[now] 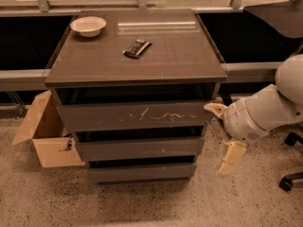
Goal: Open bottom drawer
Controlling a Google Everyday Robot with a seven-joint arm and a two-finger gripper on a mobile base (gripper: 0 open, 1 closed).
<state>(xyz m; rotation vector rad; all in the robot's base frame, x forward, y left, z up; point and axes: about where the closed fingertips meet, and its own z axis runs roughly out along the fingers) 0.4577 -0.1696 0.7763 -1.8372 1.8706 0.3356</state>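
Bottom drawer (142,172) is lowest in the stack, right down by the floor. It's a flat, stiff panel with no handle, so I'd guess I hook its top lip in the dark gap and it slides easily. My gripper (215,138) hangs wide open and empty at the stack's 3 o'clock. Cardboard box (45,136) at 9 o'clock, bowl (87,26) up on the bench (189,60) — neither blocks the front.

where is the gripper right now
In the camera view the gripper is at the right, beside the right edge of the cabinet, about level with the middle drawer and higher than the bottom drawer.
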